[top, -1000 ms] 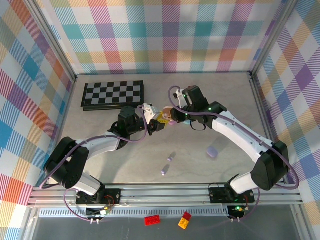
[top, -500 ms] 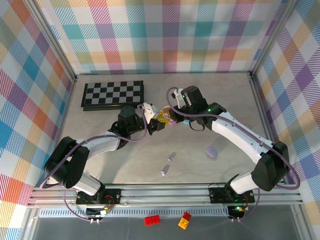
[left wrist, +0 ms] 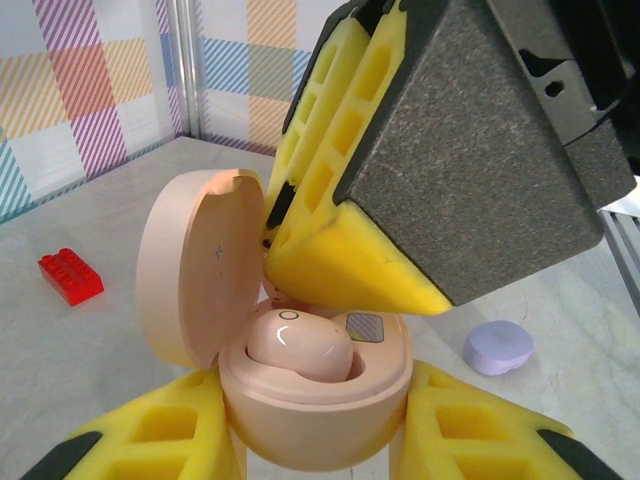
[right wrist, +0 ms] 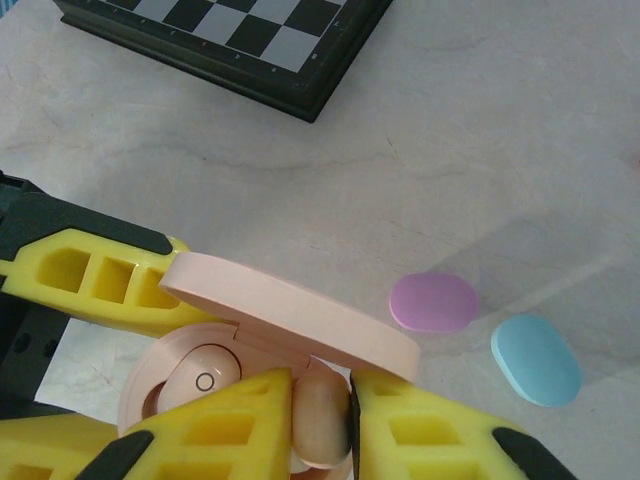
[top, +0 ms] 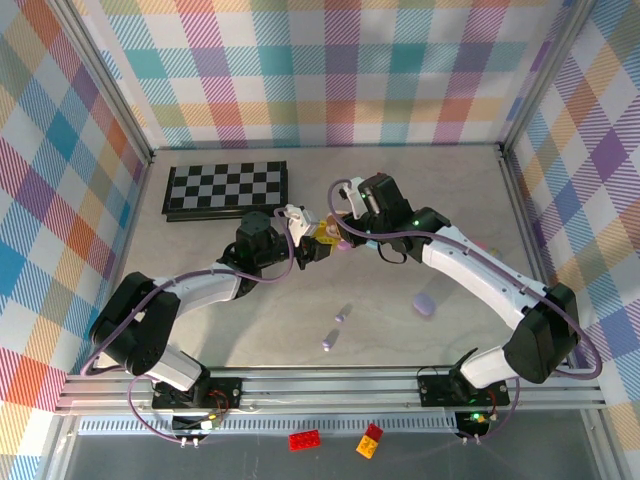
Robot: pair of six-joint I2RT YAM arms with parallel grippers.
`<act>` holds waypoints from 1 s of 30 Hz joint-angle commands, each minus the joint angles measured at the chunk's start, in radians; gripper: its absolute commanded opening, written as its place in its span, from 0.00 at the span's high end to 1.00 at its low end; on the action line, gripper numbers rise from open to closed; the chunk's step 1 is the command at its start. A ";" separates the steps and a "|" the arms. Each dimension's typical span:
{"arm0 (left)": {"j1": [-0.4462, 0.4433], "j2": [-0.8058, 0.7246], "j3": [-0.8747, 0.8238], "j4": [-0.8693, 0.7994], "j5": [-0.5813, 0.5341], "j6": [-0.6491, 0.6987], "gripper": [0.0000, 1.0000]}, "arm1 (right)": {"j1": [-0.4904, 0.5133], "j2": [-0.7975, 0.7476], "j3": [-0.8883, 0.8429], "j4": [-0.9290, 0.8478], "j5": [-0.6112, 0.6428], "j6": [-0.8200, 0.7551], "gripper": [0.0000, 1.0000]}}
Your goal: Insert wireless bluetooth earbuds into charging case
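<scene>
Left gripper was clamped on the base of the pink charging case at the bottom centre of the left wrist view, with its lid swung open to the left and one pink earbud seated inside. Right gripper, at the bottom of its own view, pinched a second earbud over the open case, just beside the seated one. On the table lay a pinkish-purple case and a blue case at right, and a chessboard at the top.
</scene>
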 commanded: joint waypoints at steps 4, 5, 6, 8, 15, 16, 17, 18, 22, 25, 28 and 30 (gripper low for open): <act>-0.001 0.003 0.030 0.076 0.015 -0.016 0.71 | 0.015 -0.027 -0.004 -0.011 0.020 -0.034 0.80; -0.001 0.004 0.030 0.076 0.015 -0.017 0.71 | 0.015 -0.029 -0.002 -0.012 0.019 -0.035 0.80; -0.001 0.004 0.030 0.076 0.014 -0.017 0.71 | 0.017 -0.030 -0.002 -0.012 0.019 -0.036 0.80; -0.001 0.003 0.030 0.075 0.016 -0.016 0.71 | 0.019 -0.033 -0.001 -0.012 0.021 -0.038 0.79; -0.001 -0.001 0.030 0.076 0.017 -0.015 0.71 | 0.022 -0.045 0.012 -0.010 0.010 -0.032 0.70; -0.001 -0.001 0.030 0.074 0.017 -0.015 0.71 | 0.022 -0.048 0.012 -0.009 0.008 -0.030 0.69; -0.001 -0.001 0.030 0.074 0.017 -0.015 0.71 | 0.022 -0.051 0.013 -0.007 0.006 -0.027 0.69; -0.001 0.000 0.030 0.074 0.019 -0.015 0.71 | 0.022 -0.053 0.015 -0.007 0.002 -0.024 0.68; -0.001 0.001 0.030 0.078 0.020 -0.016 0.71 | 0.022 -0.059 0.015 -0.006 -0.001 -0.012 0.69; -0.001 -0.003 0.027 0.080 0.019 -0.017 0.71 | 0.022 -0.062 0.015 -0.007 0.006 -0.007 0.69; 0.000 -0.006 0.024 0.081 0.015 -0.014 0.71 | 0.022 -0.087 0.004 0.010 0.003 0.003 0.69; 0.001 -0.007 0.019 0.090 0.014 -0.015 0.71 | 0.021 -0.126 -0.022 0.043 -0.012 0.012 0.68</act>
